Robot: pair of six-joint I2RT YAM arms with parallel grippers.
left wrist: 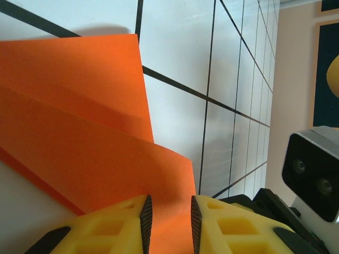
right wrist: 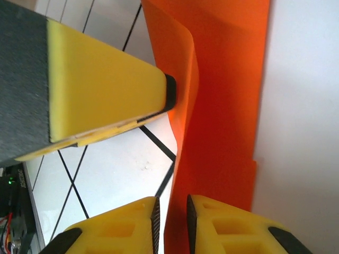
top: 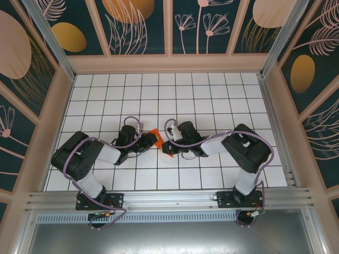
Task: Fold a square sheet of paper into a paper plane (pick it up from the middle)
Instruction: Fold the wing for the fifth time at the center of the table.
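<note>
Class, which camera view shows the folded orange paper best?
Left wrist: the folded orange paper spreads broadly, layers and creases visible. Right wrist shows one curled flap close-up; top external, just a small sliver.

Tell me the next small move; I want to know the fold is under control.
Probably close the right gripper on the paper. The folded orange paper runs between its fingers with a sliver of gap on one side, so the hold looks loose, while a finger of the left gripper touches the fold from the side.
</note>
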